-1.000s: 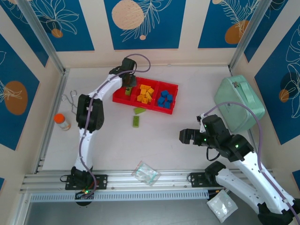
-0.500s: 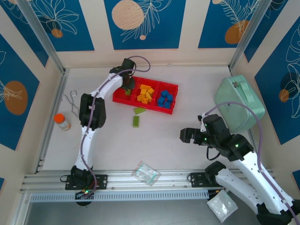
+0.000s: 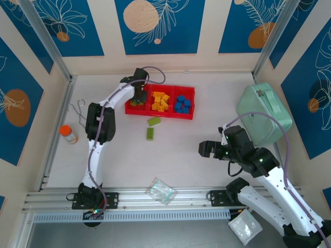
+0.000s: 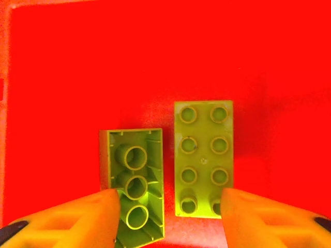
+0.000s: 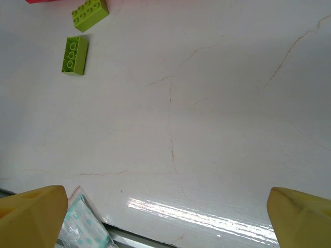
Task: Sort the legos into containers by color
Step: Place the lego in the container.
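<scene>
Tray (image 3: pixel 170 116): bright red all over, floor included. In it, left to right, you have lime green legos (image 4: pixel 204 157), orange-yellow legos (image 3: pixel 160 101), blue legos (image 3: pixel 182 104). Two more lime green bricks (image 3: pixel 150 133) lie on white bench (image 5: pixel 207 129) (faint brown hairline veins across it). Case (image 3: pixel 265 113) by right edge: mint green. Bag (image 5: pixel 85 227) at your near edge: clear, teal speckle. Wall panels (image 3: pixel 155 26): deep blue, white leaf outlines, peach discs, cream strips between.

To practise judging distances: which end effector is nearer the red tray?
Left. The left end effector hangs over the leftmost compartment of the red tray; the right end effector sits well away, over bare table.
</scene>
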